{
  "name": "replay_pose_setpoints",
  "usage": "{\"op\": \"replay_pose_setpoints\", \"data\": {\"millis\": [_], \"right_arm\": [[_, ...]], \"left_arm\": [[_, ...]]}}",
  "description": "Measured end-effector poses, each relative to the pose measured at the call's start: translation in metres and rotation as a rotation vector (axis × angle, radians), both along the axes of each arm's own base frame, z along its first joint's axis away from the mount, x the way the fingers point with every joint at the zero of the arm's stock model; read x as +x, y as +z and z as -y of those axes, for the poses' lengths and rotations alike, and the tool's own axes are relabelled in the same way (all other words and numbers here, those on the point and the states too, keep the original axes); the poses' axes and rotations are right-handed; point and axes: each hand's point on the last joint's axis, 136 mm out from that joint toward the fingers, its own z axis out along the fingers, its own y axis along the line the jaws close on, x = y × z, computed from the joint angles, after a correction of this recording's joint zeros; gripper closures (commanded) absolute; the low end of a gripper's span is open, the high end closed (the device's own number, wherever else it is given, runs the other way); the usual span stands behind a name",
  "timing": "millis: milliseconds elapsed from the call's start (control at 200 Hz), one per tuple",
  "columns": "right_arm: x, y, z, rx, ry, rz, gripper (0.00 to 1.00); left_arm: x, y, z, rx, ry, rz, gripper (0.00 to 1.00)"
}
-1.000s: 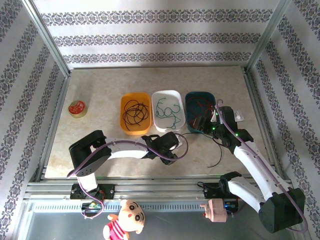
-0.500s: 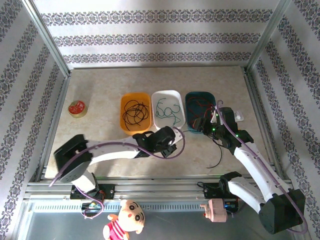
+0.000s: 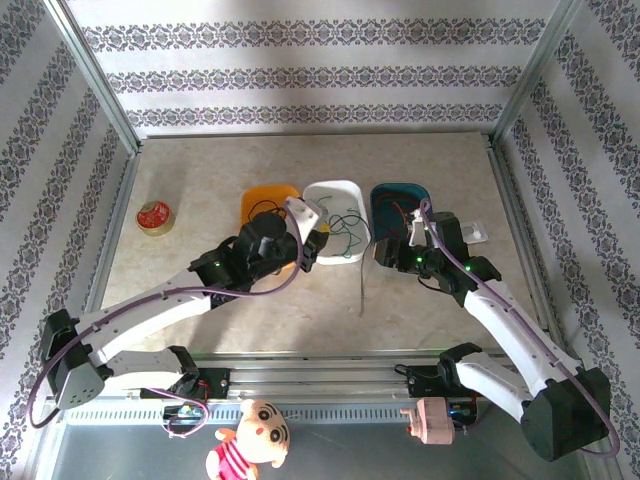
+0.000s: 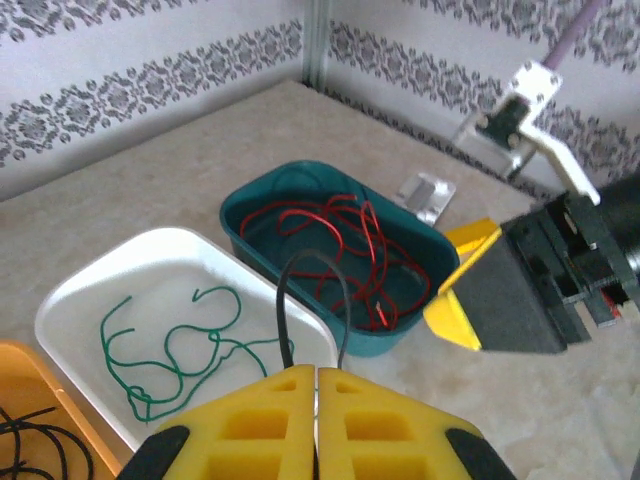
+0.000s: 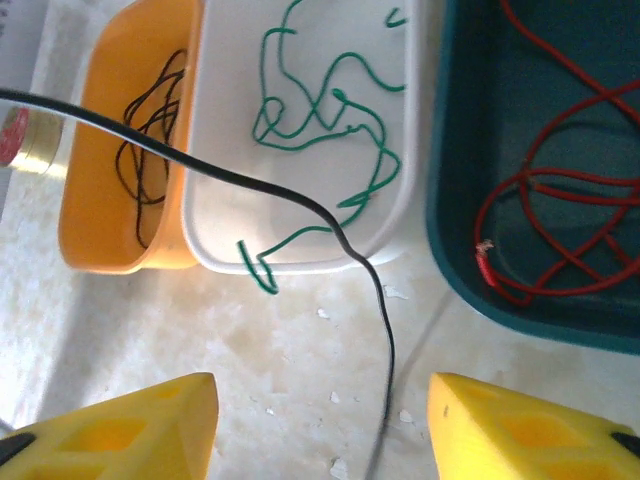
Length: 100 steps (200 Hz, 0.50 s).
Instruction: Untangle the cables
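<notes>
The left gripper (image 4: 317,425) has its yellow fingers pressed together on a loop of black cable (image 5: 389,345), holding it up above the near ends of the trays. The right gripper (image 5: 320,430) stands about half open and holds nothing. The same black strand drops through its gap, its lower end cut off at the frame edge. From above, the left arm hides most of the orange tray (image 5: 100,100), and the red cables (image 5: 580,183) overlap too much to count. A second ago the left gripper sat open and lower, near the table in front of the white tray (image 5: 230,200). There are three trays: orange with black coils, white with green cables (image 5: 375,190), and teal tray (image 5: 460,150) with the red.
</notes>
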Motion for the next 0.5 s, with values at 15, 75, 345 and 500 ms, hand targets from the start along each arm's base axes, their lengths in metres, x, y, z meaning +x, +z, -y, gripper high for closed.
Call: {"op": "replay_pose_setpoints", "data": {"millis": [15,75,345,500], "right_arm": [[0.000,0.001,-0.001,0.002,0.008,0.003,0.38],[0.000,0.005,-0.006,0.007,0.034,0.013,0.37],[0.000,0.002,-0.017,0.009,0.097,0.002,0.32],[0.007,-0.004,-0.027,0.004,0.120,-0.003,0.31]], "left_arm": [[0.000,0.002,-0.002,-0.007,0.003,0.001,1.00],[0.001,0.008,-0.009,-0.033,0.016,0.000,1.00],[-0.009,0.017,-0.020,-0.097,0.007,-0.014,1.00],[-0.011,0.018,-0.020,-0.114,-0.002,-0.024,1.00]]}}
